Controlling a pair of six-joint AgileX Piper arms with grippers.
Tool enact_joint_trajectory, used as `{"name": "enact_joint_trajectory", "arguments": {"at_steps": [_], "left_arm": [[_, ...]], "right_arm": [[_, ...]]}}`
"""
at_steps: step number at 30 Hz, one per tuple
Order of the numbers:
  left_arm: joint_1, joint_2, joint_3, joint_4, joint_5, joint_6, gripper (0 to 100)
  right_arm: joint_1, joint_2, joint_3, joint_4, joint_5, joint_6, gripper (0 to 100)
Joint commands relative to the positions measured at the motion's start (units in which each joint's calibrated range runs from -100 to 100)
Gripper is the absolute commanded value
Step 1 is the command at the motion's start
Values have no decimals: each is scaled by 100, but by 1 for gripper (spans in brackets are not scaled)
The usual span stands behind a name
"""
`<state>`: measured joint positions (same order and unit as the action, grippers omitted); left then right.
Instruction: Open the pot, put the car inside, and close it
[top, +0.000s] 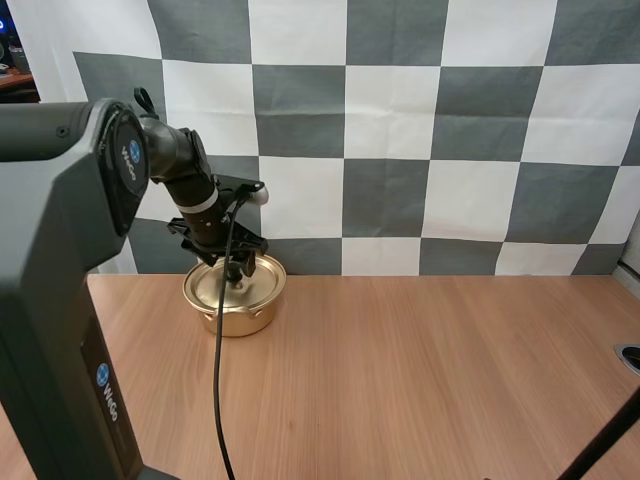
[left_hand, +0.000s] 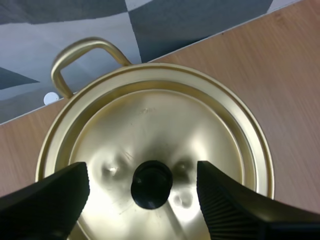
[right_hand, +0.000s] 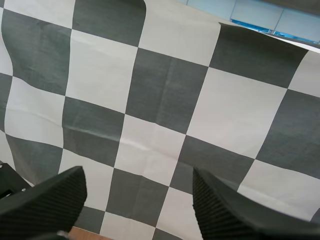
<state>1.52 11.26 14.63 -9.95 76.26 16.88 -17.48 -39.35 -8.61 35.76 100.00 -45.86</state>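
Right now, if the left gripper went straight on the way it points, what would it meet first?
Most likely the black knob of the gold lid: the left gripper points down at it, its open fingers either side. How near the knob is, I cannot tell.

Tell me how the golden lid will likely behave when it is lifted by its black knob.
The lid looks like thin polished metal, so it is probably stiff and light. Its knob is small and round, so the open left gripper might let it slip or tilt if it pinches off-centre.
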Motion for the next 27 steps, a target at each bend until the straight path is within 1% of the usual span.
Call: {"name": "enact_joint_trajectory", "arguments": {"at_steps": [1, 4, 8, 9, 14, 15, 16, 17, 20, 23, 24, 25, 26, 27], "left_arm": [[2, -78, -104, -8, 204, 178, 100], [2, -264, -342, -70, 682, 351, 100], [2, -427, -911, -313, 2039, 568, 100], [2, -444, -1028, -319, 2224, 568, 100], [2, -893, -1463, -542, 2374, 605, 100], [2, -994, -1492, -626, 2374, 617, 83], [2, -1121, -1524, -647, 2374, 503, 50], [2, -1254, -1587, -647, 2374, 274, 4], [2, -1624, -1739, -590, 2374, -32, 5], [2, -1999, -1870, -271, 2028, -533, 5], [2, -2143, -1869, -85, 1826, -690, 5], [2, -2296, -1869, 149, 1666, -826, 5], [2, -2451, -1869, 407, 1555, -943, 5], [2, -2598, -1869, 673, 1424, -1058, 5]], "right_arm": [[-2, -1, 2, -59, 0, -3, 100], [-2, -1, 2, -83, 0, -3, 100], [-2, -1, 2, -83, 0, -3, 100], [-2, -1, 2, -83, 0, -3, 100], [-2, -1, 2, -97, 0, -3, 100], [-2, -1, 2, -97, 0, -3, 100], [-2, -1, 2, -106, 0, -3, 100], [-2, -1, 2, -99, 0, -14, 100], [-2, -1, 2, -85, 0, -158, 100], [-2, -1, 2, -53, 0, -297, 100], [-2, 32, 2, -53, 0, -297, 87], [-2, 74, 2, -29, 0, -258, 61], [-2, 74, 42, -11, 0, -247, 32], [-2, 89, 139, 31, 0, -205, 0]]}}
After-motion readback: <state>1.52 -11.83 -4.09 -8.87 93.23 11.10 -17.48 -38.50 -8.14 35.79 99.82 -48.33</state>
